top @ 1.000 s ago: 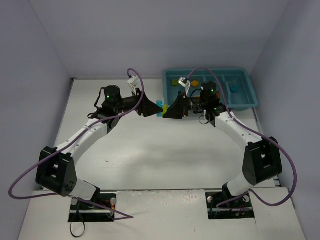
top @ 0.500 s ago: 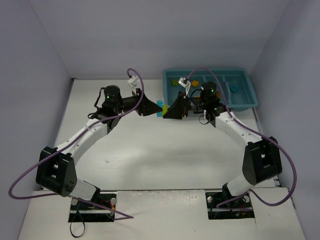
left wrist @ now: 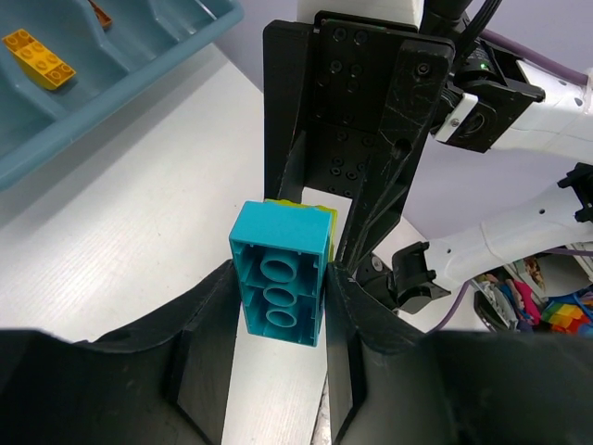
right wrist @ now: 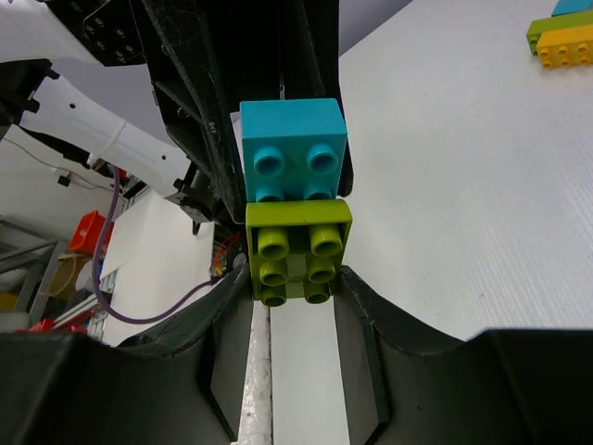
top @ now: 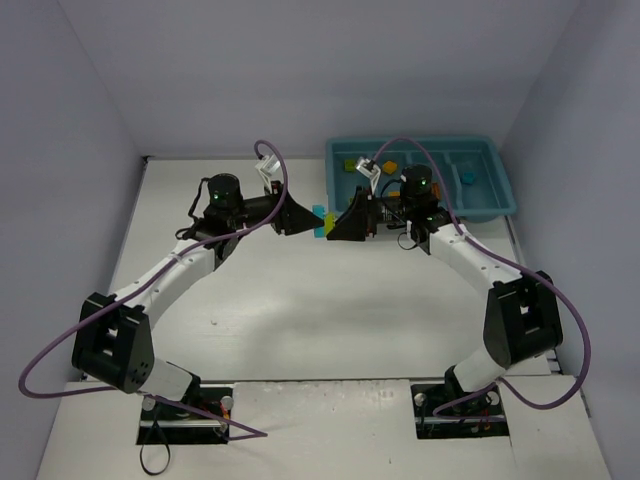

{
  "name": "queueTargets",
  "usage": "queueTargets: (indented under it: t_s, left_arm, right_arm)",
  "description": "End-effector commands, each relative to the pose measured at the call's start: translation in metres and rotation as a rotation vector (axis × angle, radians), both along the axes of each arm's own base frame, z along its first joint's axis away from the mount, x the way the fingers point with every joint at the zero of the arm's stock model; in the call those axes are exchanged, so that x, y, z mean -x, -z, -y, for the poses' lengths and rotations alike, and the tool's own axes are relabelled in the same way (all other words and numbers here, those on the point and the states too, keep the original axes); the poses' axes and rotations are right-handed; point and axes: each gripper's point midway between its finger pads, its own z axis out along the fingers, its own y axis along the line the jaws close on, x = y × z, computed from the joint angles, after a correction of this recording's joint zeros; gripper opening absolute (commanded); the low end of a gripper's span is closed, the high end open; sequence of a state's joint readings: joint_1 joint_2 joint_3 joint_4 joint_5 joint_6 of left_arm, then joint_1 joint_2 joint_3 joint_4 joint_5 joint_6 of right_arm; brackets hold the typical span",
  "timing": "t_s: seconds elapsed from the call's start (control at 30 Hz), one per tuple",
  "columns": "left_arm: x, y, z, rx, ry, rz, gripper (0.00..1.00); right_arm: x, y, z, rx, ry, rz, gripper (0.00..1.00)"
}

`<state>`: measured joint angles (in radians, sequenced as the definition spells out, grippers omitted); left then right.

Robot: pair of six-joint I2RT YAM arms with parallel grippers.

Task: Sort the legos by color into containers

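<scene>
Left gripper (left wrist: 281, 280) is clamped on the cyan brick's (left wrist: 278, 269) flat sides. Facing it, right gripper (right wrist: 295, 278) is clamped on the green brick (right wrist: 298, 243) snapped onto the cyan one, at upper centre, just left of the teal tray (top: 470, 141). The bricks are probably light, rigid and slick, and the side walls offer the surest hold.

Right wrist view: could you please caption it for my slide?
Right tool holds a green brick joined to a cyan brick held by the left tool.

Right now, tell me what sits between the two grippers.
A cyan brick joined to a green brick: left fingers clamp the cyan, right fingers the green. Both wrist views show it.
</scene>
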<state>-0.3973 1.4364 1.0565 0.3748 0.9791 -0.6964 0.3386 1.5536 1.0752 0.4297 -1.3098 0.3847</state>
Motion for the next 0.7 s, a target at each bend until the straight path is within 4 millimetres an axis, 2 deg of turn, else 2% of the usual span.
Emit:
queueTargets:
  t_s: [0.0, 0.3, 0.4, 0.5, 0.53, 0.6, 0.63, 0.67]
  left_arm:
    - [0.006, -0.05, -0.011, 0.077, 0.02, 0.171, 0.0]
    - [0.005, -0.047, -0.016, 0.078, 0.014, 0.168, 0.0]
    - [0.002, -0.047, -0.018, 0.076, 0.005, 0.169, 0.0]
    - [-0.002, -0.041, -0.02, 0.054, -0.02, 0.174, 0.0]
    - [-0.002, -0.033, -0.021, 0.03, -0.027, 0.14, 0.0]
    - [-0.005, -0.018, -0.026, -0.026, -0.068, 0.11, 0.0]
    - [-0.005, -0.014, -0.028, -0.044, -0.085, 0.105, 0.0]
    - [-0.005, -0.011, -0.03, -0.06, -0.098, 0.101, 0.0]
  right_arm:
    - [-0.016, -0.005, 0.013, -0.016, 0.036, 0.062, 0.0]
    - [-0.024, -0.003, 0.019, -0.016, 0.047, 0.057, 0.0]
    - [-0.033, -0.003, 0.024, -0.01, 0.084, 0.062, 0.0]
    - [-0.057, 0.001, 0.029, 0.023, 0.177, 0.072, 0.0]
    - [-0.077, 0.0, 0.031, 0.069, 0.266, 0.067, 0.0]
    - [-0.104, 0.011, 0.034, 0.126, 0.351, 0.061, 0.0]
    - [-0.134, 0.02, 0.042, 0.192, 0.481, 0.06, 0.0]
    - [-0.147, 0.025, 0.046, 0.22, 0.529, 0.065, 0.0]
